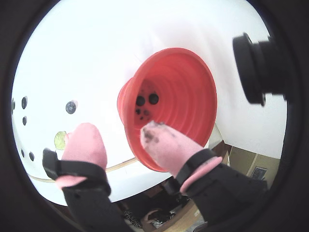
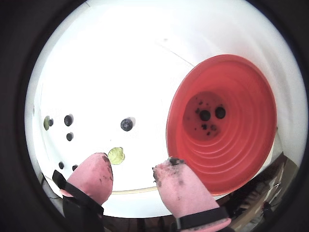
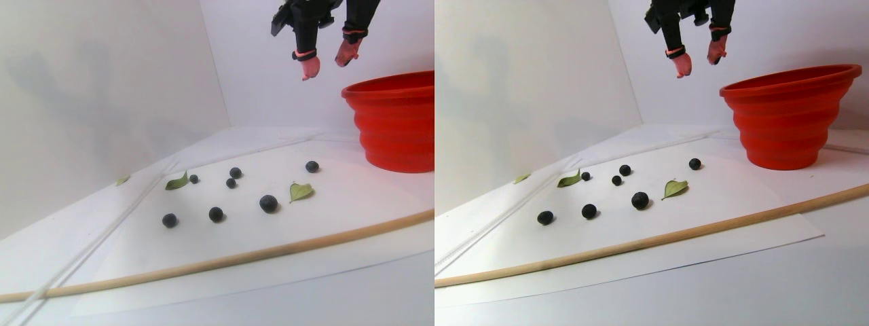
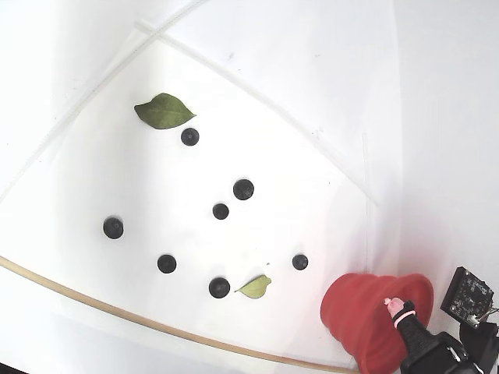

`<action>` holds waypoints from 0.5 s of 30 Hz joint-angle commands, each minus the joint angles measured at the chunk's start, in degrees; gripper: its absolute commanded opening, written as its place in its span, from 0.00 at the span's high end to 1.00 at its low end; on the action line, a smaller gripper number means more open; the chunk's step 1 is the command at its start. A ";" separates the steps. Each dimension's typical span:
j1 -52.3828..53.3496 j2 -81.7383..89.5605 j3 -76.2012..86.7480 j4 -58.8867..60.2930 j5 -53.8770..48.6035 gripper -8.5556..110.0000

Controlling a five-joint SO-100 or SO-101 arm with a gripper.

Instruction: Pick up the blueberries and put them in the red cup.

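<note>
The hand (image 3: 327,62) hangs high above the counter (image 4: 327,93), just beside and above the rim of the red cup (image 3: 397,125), its two pink-tipped fingers (image 2: 96,176) spread apart with nothing between them. In a wrist view one stained fingertip reaches over the cup's near rim while the other stays outside it.

The red cup stands upright on its narrow base, its long axis vertical and its wide mouth facing up, at the right edge of the white sheet (image 4: 93,179) in the stereo pair view. Two blueberries (image 2: 212,114) lie side by side on its floor, with dark smudges around them.

Seven more blueberries (image 4: 243,189) lie scattered on the sheet, well apart from the cup; they are round, so no long axis shows. One sits just beside a large green leaf (image 4: 164,111), another beside a smaller leaf (image 4: 256,287). A thin wooden rod (image 3: 224,259) runs along the sheet's near edge.
</note>
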 commanded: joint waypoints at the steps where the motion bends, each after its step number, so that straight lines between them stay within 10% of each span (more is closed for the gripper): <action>1: -0.62 -0.53 -1.32 -2.20 0.35 0.79; 15: -2.72 -6.33 -0.79 -6.86 2.11 0.79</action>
